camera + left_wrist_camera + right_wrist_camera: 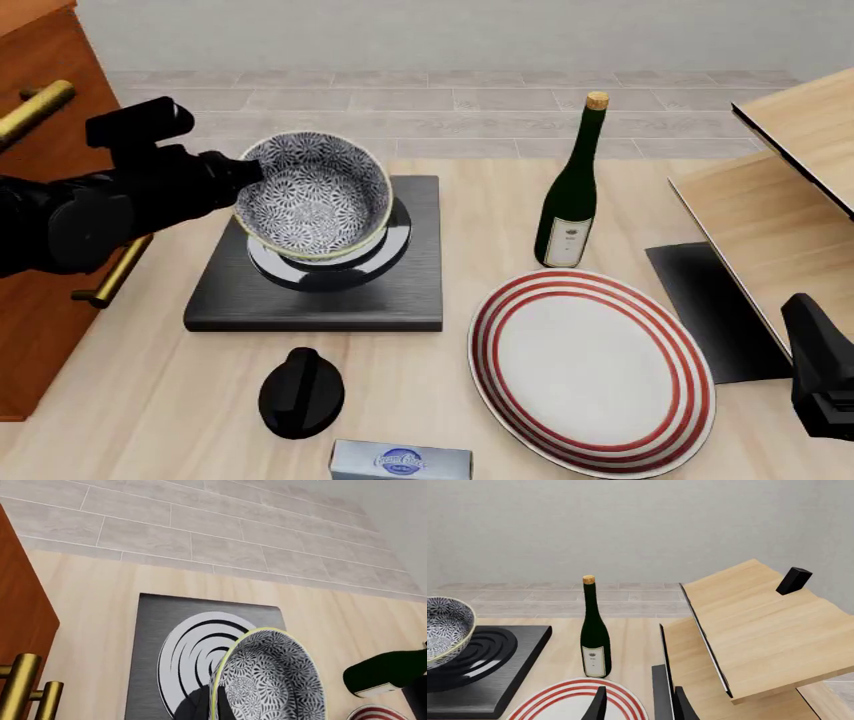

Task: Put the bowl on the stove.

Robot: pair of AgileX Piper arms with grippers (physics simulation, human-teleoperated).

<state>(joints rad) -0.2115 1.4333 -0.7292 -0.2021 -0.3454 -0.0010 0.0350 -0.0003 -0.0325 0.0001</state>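
Nearest the front edge of the bench lies a small grey-blue packet (400,461), with a black knob (300,392) just behind it and a white plate with red rings (591,368) toward the front right. Behind these, left of centre, sits the stove (414,280), a flat black slab with a ringed burner (193,650). Floral-patterned bowl (315,196), tilted, is over the burner; contact with it cannot be judged. Left gripper (238,172) is clamped on the bowl's left rim. Right gripper (637,702), low at the front right edge, has its fingers apart and holds nothing. A green wine bottle (571,190) stands upright behind the plate, and a wooden rack (754,630) occupies the right edge.
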